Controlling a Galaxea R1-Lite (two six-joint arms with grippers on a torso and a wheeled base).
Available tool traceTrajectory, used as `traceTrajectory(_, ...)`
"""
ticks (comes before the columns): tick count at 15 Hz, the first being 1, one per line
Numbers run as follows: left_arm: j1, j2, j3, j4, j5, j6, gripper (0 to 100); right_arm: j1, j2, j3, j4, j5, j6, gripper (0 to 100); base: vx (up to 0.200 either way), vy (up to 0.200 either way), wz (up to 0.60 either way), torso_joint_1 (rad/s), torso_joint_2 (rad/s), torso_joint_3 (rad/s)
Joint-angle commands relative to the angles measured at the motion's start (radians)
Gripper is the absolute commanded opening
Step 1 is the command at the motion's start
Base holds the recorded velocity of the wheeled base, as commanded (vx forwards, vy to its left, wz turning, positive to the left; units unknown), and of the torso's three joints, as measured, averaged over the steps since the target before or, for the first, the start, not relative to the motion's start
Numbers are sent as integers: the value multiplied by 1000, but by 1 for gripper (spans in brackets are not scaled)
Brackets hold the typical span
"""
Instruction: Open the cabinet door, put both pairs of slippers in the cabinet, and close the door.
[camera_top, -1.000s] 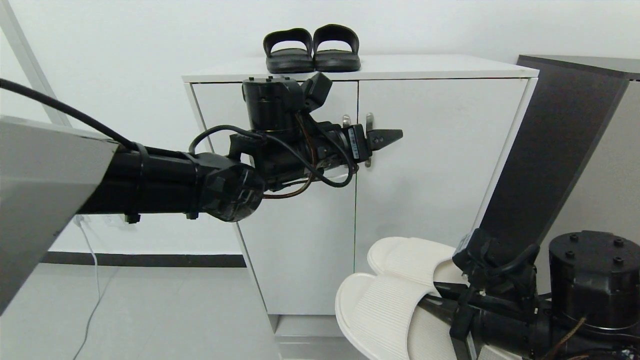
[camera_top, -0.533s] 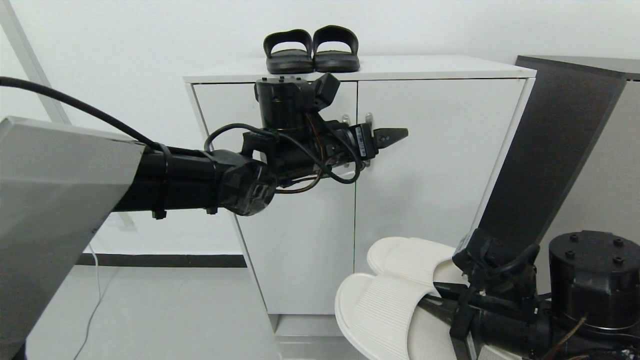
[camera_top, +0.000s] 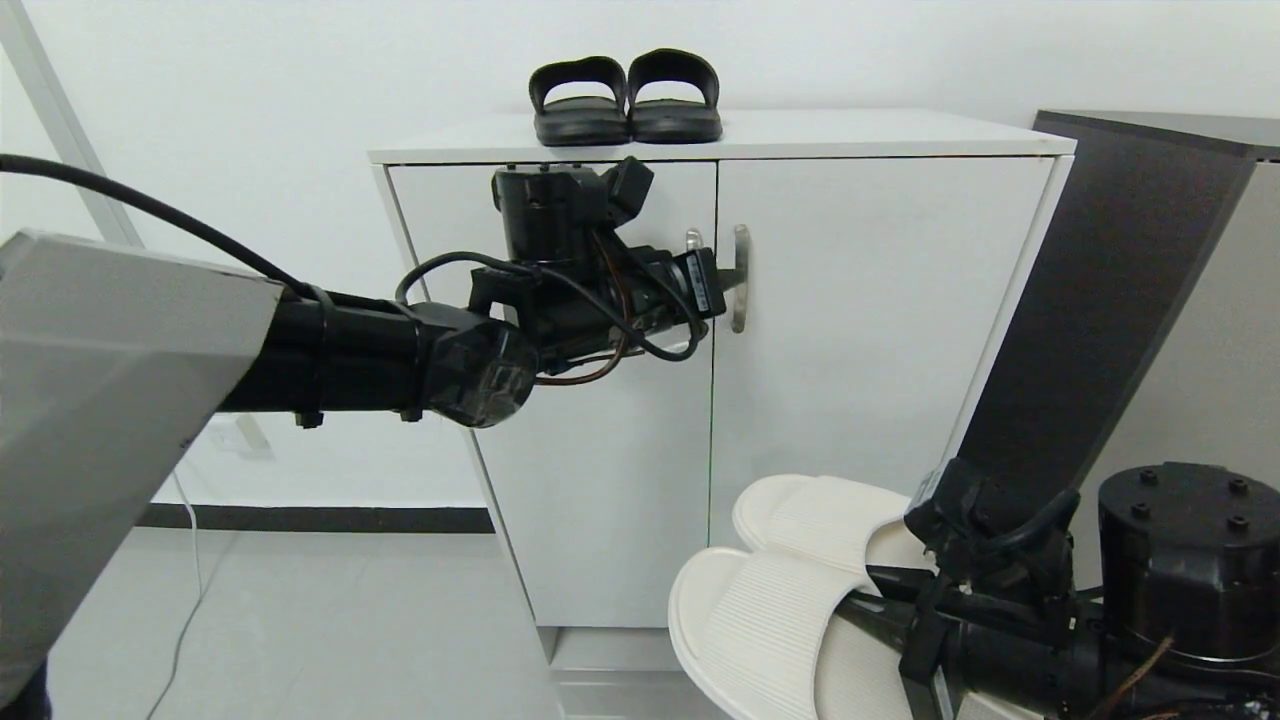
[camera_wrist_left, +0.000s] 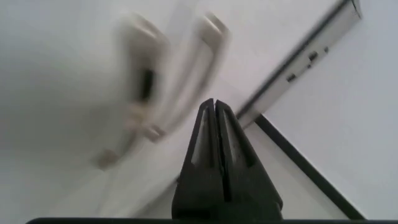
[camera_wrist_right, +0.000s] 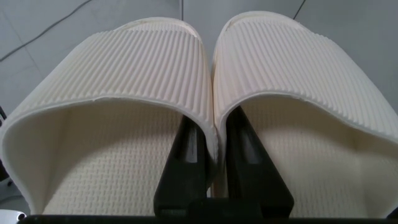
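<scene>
Left end effector (camera_wrist_left: 214, 112) drew back to the slim metal handles (camera_top: 740, 295).

White cabinet (camera_top: 880, 350) looked smooth, matt; silver bar handle (camera_top: 741, 300) metallic. Black slide slippers (camera_top: 590, 115) seemed matt rubber; cream slippers (camera_top: 790, 600) had ribbed foam straps.

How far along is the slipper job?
Nothing finished: the cabinet doors are shut. In hand: the right gripper holds the white slippers; the left gripper, shut, sits by the door handle. Remaining: open a door, stow both pairs, including the black slippers on top, then close.
</scene>
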Motion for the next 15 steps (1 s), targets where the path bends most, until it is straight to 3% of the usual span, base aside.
traceTrajectory(1,-17,-51,65,-15,-2,1,0,1,0,0,1,1,0,0,0,0,0,0,0,0)
traceTrajectory(5,-37,-117,167,-53,-2,1,0,2,0,0,1,1,0,0,0,0,0,0,0,0)
traceTrajectory(9,-22,-120,166,-51,-7,1,0,2,-1,0,1,1,-2,0,0,0,0,0,0,0)
traceTrajectory(10,-20,-113,157,-51,-8,1,100,2,0,0,1,-1,-2,0,0,0,0,0,0,0)
traceTrajectory(15,9,-76,112,-45,-14,-2,100,2,0,0,1,-1,-2,0,0,0,0,0,0,0)
